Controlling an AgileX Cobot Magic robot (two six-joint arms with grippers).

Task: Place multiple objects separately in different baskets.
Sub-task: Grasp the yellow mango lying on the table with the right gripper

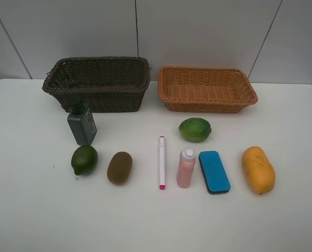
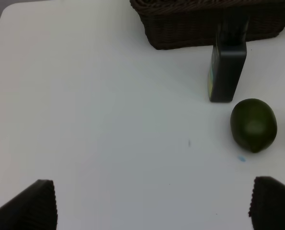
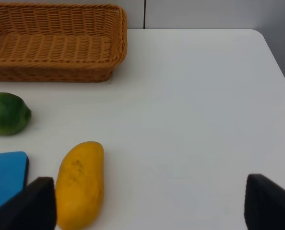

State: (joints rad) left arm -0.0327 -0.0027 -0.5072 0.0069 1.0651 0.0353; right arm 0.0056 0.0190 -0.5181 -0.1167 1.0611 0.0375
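Two wicker baskets stand at the back: a dark brown one (image 1: pixel 98 83) (image 2: pixel 205 21) and an orange-tan one (image 1: pixel 206 89) (image 3: pixel 51 43), both empty. In front lie a dark green bottle (image 1: pixel 82 124) (image 2: pixel 227 67), a dark green round fruit (image 1: pixel 84 159) (image 2: pixel 253 124), a brown kiwi (image 1: pixel 120 167), a white-pink marker (image 1: pixel 162 161), a pink bottle (image 1: pixel 186 167), a lighter green fruit (image 1: pixel 195 129) (image 3: pixel 7 113), a blue eraser (image 1: pixel 214 171) (image 3: pixel 5 177) and an orange mango (image 1: pixel 258 169) (image 3: pixel 80 184). Neither arm shows in the high view. My left gripper (image 2: pixel 152 203) and right gripper (image 3: pixel 149 201) are open and hold nothing.
A white table (image 1: pixel 35 210) carries everything, with a pale wall behind it. The table's right edge (image 3: pixel 277 57) shows in the right wrist view. Bare tabletop lies in front of the row of objects.
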